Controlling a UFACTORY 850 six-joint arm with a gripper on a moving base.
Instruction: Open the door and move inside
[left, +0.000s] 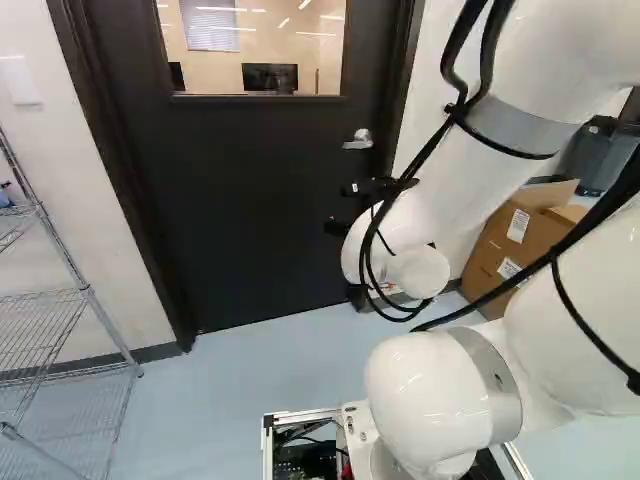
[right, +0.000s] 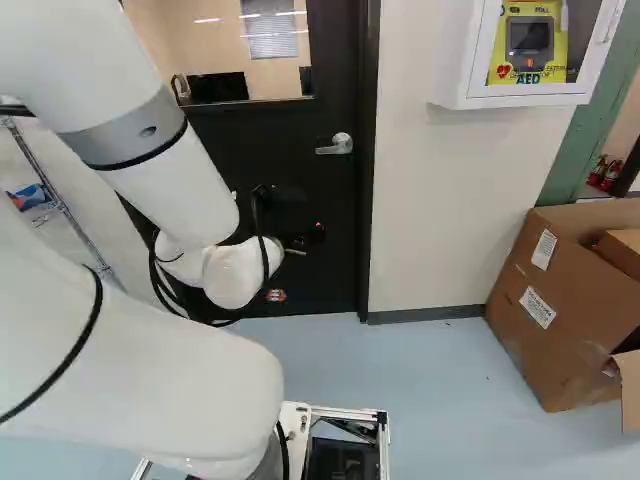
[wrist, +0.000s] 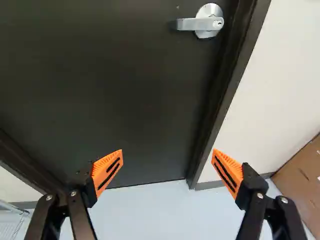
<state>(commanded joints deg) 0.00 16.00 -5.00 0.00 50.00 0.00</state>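
The dark door (left: 240, 200) stands closed in its frame, with a window in its upper part. Its silver lever handle (left: 358, 140) is near the frame edge; the right base view shows the same handle (right: 335, 145). My gripper (left: 345, 208) is in front of the door, lower than the handle. In the wrist view the gripper (wrist: 167, 167) has its orange-padded fingers wide apart with nothing between them, and the lever handle (wrist: 200, 21) lies ahead, beyond the fingers and away from them.
A wire shelf rack (left: 85, 290) stands left of the door. Right of the door frame are a white wall (right: 440, 200), a wall-mounted AED cabinet (right: 520, 95) and a large open cardboard box (right: 560, 300) on the floor. Blue-grey floor (right: 430, 360) lies before the door.
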